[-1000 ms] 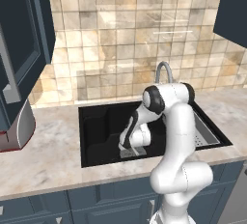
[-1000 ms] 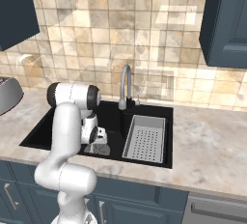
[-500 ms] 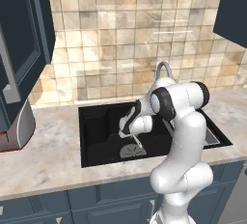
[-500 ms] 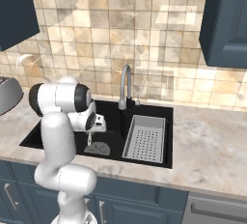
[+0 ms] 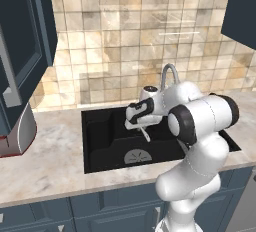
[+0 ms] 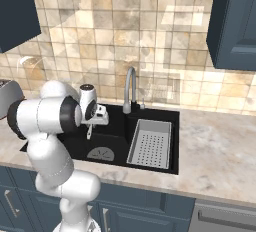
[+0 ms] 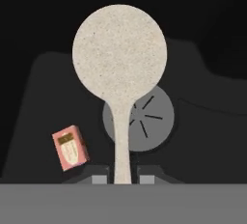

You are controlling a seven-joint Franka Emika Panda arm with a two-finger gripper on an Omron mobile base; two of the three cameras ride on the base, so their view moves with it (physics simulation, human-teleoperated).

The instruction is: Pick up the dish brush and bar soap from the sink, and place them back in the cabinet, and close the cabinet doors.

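Tool (image 7: 122,178): clamped on the dish brush (image 7: 120,63) handle, head out front.
Brush: lifted above the sink (image 5: 105,143) drain (image 7: 154,121).
Soap: bar soap (image 7: 70,147) lies in basin — next.
Advice: raise straight, clear the faucet (image 5: 169,73) — then swing toward the cabinet (image 5: 20,41).

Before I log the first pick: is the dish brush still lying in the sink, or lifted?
Lifted. The dish brush hangs by its handle in the shut pincer, above the drain; the bar soap lies on the sink floor.
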